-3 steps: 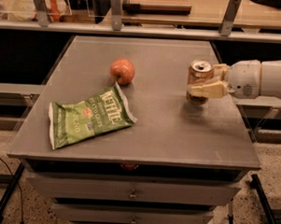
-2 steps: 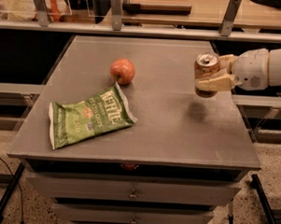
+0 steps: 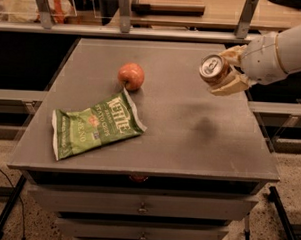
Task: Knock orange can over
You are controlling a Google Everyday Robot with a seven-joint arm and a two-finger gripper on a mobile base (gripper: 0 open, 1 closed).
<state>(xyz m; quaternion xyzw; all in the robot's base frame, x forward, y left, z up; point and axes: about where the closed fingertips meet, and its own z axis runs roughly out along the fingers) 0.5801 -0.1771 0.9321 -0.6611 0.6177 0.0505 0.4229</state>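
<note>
The orange can (image 3: 214, 69) is a small copper-orange can with a silver top and pull tab. It is held in the air above the right side of the grey table (image 3: 189, 143), tilted with its top facing the camera. My gripper (image 3: 226, 70) comes in from the right and is shut on the can, one cream finger (image 3: 233, 54) above it and one below. The can's shadow falls on the table below it.
A reddish apple (image 3: 131, 76) sits left of the table's middle. A green chip bag (image 3: 94, 125) lies flat at the front left. Drawers are under the table's front edge. A shelf rail runs behind the table.
The gripper has lifted the can off the table, raised it higher and tilted it so its top faces the camera. The apple and the bag have not moved.
</note>
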